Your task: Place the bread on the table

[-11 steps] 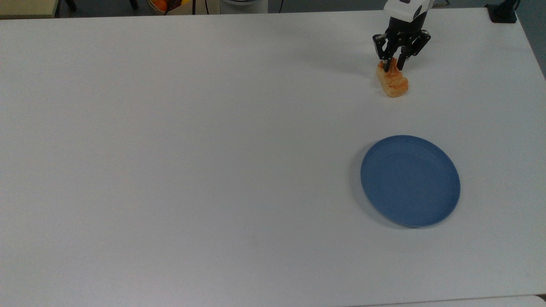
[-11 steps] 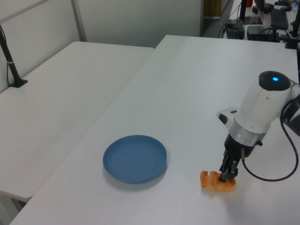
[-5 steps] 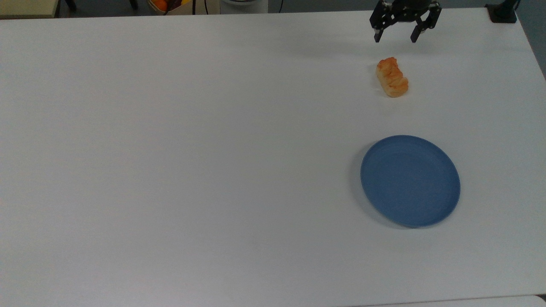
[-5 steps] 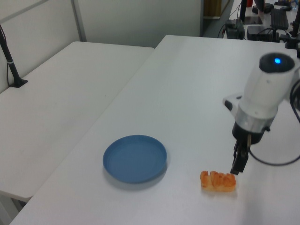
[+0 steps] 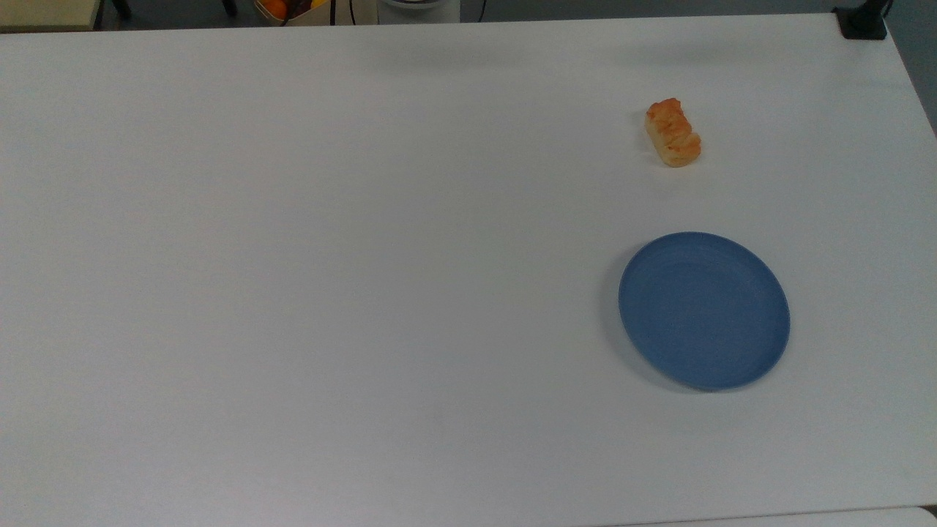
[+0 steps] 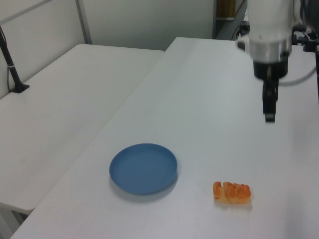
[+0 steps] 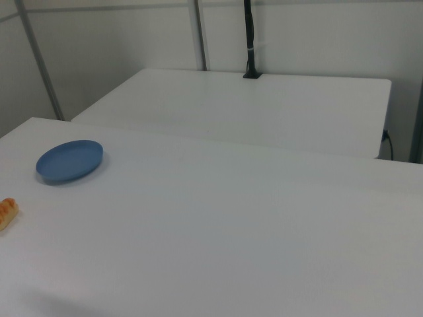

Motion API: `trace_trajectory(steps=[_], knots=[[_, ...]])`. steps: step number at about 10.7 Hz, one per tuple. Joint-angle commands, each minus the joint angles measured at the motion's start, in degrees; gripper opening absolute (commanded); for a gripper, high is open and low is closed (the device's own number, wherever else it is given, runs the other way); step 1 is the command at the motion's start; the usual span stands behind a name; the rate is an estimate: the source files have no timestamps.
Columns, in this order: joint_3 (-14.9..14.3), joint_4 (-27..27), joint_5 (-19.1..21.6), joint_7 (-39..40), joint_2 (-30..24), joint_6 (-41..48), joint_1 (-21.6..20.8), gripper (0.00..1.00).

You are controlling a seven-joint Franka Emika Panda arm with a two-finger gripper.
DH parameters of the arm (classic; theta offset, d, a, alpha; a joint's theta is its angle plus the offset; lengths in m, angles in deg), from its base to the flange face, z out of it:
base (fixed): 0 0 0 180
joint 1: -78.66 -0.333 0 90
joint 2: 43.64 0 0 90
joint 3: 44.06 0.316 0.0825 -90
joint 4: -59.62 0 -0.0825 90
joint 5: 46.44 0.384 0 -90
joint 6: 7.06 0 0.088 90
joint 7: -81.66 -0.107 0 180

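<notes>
Top view: bread (image 5: pixel 673 133) lies on table (image 5: pixel 293 256), apart from plate (image 5: pixel 704 309) | gripper (image 6: pixel 269 107) high above, holding nothing, finger gap can't tell | task looks done

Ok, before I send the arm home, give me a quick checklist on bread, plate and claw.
1. Bread lies on the table: ok.
2. Bread is off the plate, with a gap between them: ok.
3. Claw is raised above the table, apart from the bread: ok.
4. Claw holds nothing: ok.
5. Claw fingers open or shut: cannot tell.
</notes>
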Motion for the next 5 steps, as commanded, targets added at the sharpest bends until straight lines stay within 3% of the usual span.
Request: trace_trajectory(steps=[1, 3, 4, 5], knots=[[-10.9, -3.8, 2.2, 2.6, -5.1, 5.7, -0.3, 1.0], [-19.2, -3.9, 2.2, 3.6, -6.9, 5.2, -0.2, 1.0], [-21.9, -3.7, 2.2, 4.7, -7.3, 5.1, 0.5, 1.0], [-22.7, -3.3, 2.2, 6.5, -7.5, 4.7, 2.7, 1.0]])
